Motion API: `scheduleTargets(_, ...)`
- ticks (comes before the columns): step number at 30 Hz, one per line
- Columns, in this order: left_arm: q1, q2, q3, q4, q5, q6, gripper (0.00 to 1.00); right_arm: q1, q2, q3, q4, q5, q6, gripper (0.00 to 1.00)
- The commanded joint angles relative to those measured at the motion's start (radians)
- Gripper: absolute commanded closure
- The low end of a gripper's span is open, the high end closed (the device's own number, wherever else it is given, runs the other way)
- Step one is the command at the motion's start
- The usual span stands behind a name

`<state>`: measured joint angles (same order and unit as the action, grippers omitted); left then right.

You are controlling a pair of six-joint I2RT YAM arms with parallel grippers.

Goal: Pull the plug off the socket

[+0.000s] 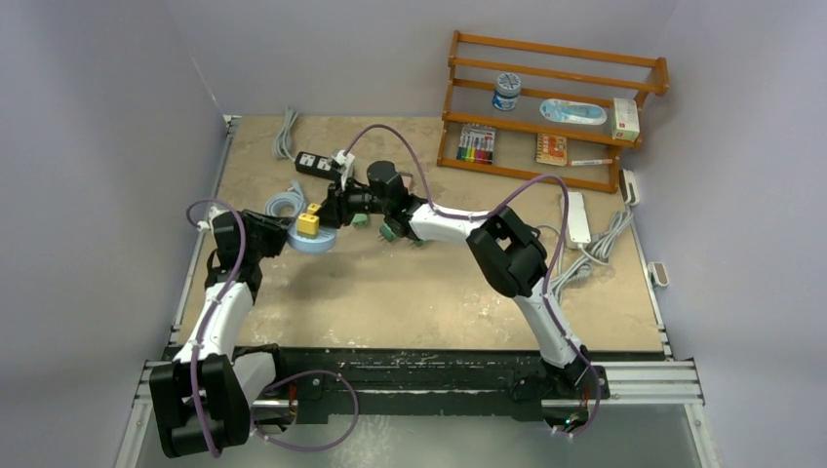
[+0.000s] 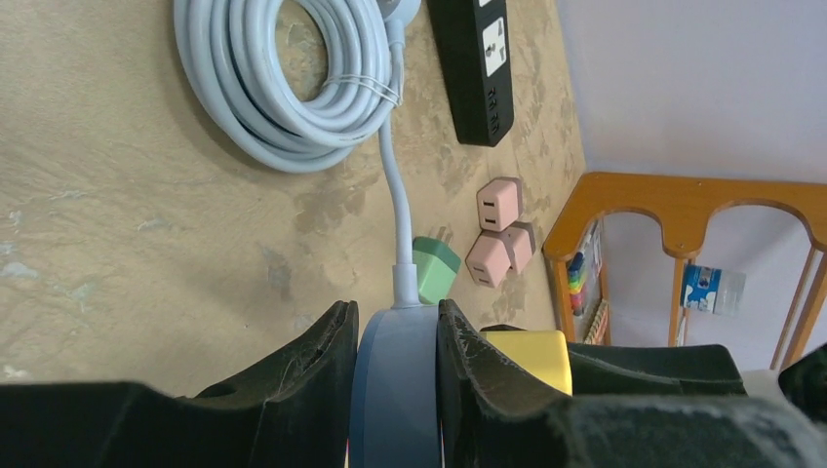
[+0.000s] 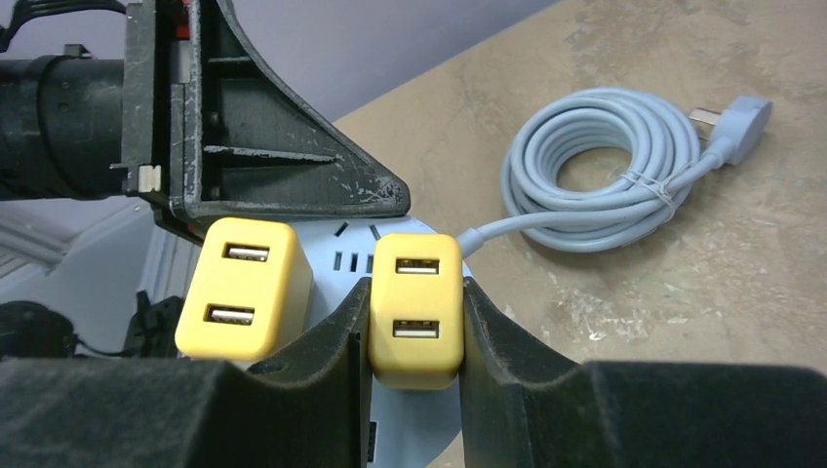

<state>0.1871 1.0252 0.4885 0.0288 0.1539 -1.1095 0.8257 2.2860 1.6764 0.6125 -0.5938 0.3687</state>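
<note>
- Where the two arms meet in the top external view, left of the table's centre, the left gripper [image 1: 291, 234] comes in from the left onto the round blue socket [image 1: 317, 244]. The right gripper [image 1: 327, 208] reaches across from the right to the held yellow USB plug [image 1: 314, 209] on top of the socket.
- A second yellow USB plug [image 1: 308, 226] stands beside it on the socket. The coiled grey cable [image 1: 283, 205] lies just behind, and the black power strip [image 1: 317, 164] farther back.
- A wooden rack [image 1: 551, 107] stands at the far right corner.
- From the left wrist, the left gripper [image 2: 395, 317] has its fingers [image 2: 312, 361] clamped on the rim of the round blue socket [image 2: 395, 390], one on each side.
- The socket's lead runs up to the coiled grey cable [image 2: 283, 78]. Beyond lie a green plug [image 2: 436, 268], three pink plugs [image 2: 492, 234] and the black power strip [image 2: 478, 68].
- From the right wrist, the right gripper [image 3: 414, 292] has its fingers [image 3: 332, 341] closed on both sides of the held yellow USB plug [image 3: 416, 307]. That plug is seated upright in the round blue socket [image 3: 346, 258].
- The second yellow USB plug [image 3: 244, 288] sits just beside it, free of the fingers. The coiled grey cable [image 3: 605, 166] lies behind on the table [image 3: 741, 292].
</note>
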Motion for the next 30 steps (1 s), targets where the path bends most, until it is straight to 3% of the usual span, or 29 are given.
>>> scheduleTargets(1,0.008,-0.023,0.049,-0.032,-0.084,0.073,1.00,-0.017,-0.061,0.053,0.196,-0.278,0.101,1.00)
scheduleTargets(3,0.009,-0.026,0.052,-0.038,-0.091,0.081,1.00,-0.015,-0.067,0.047,0.194,-0.217,0.108,1.00)
scheduleTargets(6,0.011,-0.027,0.061,-0.053,-0.099,0.092,1.00,0.034,-0.169,-0.022,0.070,0.161,-0.117,1.00)
scheduleTargets(7,0.013,-0.025,0.064,-0.056,-0.101,0.095,1.00,0.047,-0.196,-0.052,0.074,0.190,-0.147,1.00)
scheduleTargets(10,0.016,-0.019,0.069,-0.057,-0.103,0.100,1.00,-0.002,-0.178,-0.038,0.129,-0.089,-0.027,1.00)
scheduleTargets(14,0.018,-0.014,0.070,-0.053,-0.099,0.100,1.00,0.009,-0.212,-0.074,0.095,0.134,-0.085,1.00)
scheduleTargets(18,0.019,-0.022,0.073,-0.070,-0.100,0.111,1.00,-0.055,-0.144,-0.062,0.283,-0.204,0.160,1.00)
scheduleTargets(20,0.020,-0.027,0.076,-0.081,-0.101,0.117,1.00,-0.061,-0.142,-0.067,0.295,-0.152,0.199,1.00)
scheduleTargets(22,0.024,-0.034,0.078,-0.088,-0.103,0.122,1.00,-0.030,-0.205,-0.088,0.155,0.093,0.051,1.00)
scheduleTargets(24,0.026,-0.040,0.079,-0.096,-0.106,0.130,1.00,0.008,-0.275,-0.149,0.141,0.293,-0.057,1.00)
scheduleTargets(26,0.027,-0.038,0.078,-0.099,-0.108,0.131,1.00,-0.002,-0.304,-0.200,0.213,0.183,-0.034,1.00)
scheduleTargets(28,0.029,-0.031,0.077,-0.094,-0.106,0.130,1.00,-0.045,-0.261,-0.173,0.305,-0.041,0.119,1.00)
scheduleTargets(30,0.030,-0.027,0.080,-0.093,-0.102,0.131,1.00,-0.060,-0.234,-0.148,0.310,-0.048,0.162,1.00)
